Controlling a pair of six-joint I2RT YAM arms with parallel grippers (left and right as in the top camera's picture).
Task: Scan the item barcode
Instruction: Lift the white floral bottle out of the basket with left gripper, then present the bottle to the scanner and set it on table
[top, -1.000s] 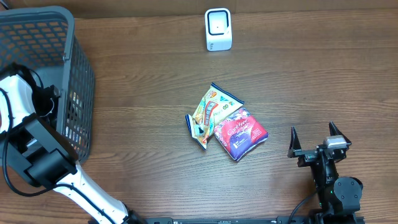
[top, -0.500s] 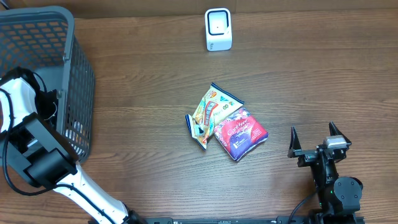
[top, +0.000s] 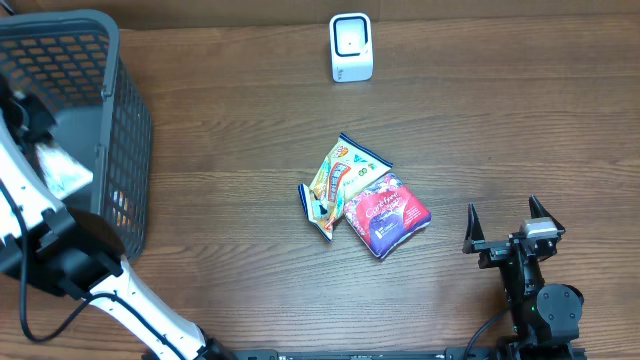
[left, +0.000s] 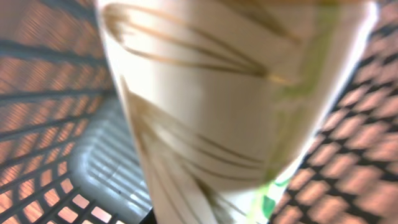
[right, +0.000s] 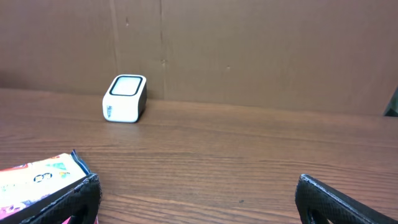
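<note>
Your left gripper (top: 40, 140) is clamped on a packet (left: 217, 112) in the basket (top: 130, 130). The scanner (top: 351, 47) lies well off to its right; the right gripper (top: 505, 215) gapes empty.

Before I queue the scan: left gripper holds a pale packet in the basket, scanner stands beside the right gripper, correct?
No: the overhead view shows the scanner at the far edge of the table, well away from the right gripper. The rest holds.

white packet (left: 217, 112) with gold lines, inside basket (top: 125, 130), yellow packet (top: 340, 175) touching red packet (top: 388, 212) at counter (top: 500, 120) centre, white scanner (top: 351, 47) upright at far edge
</note>
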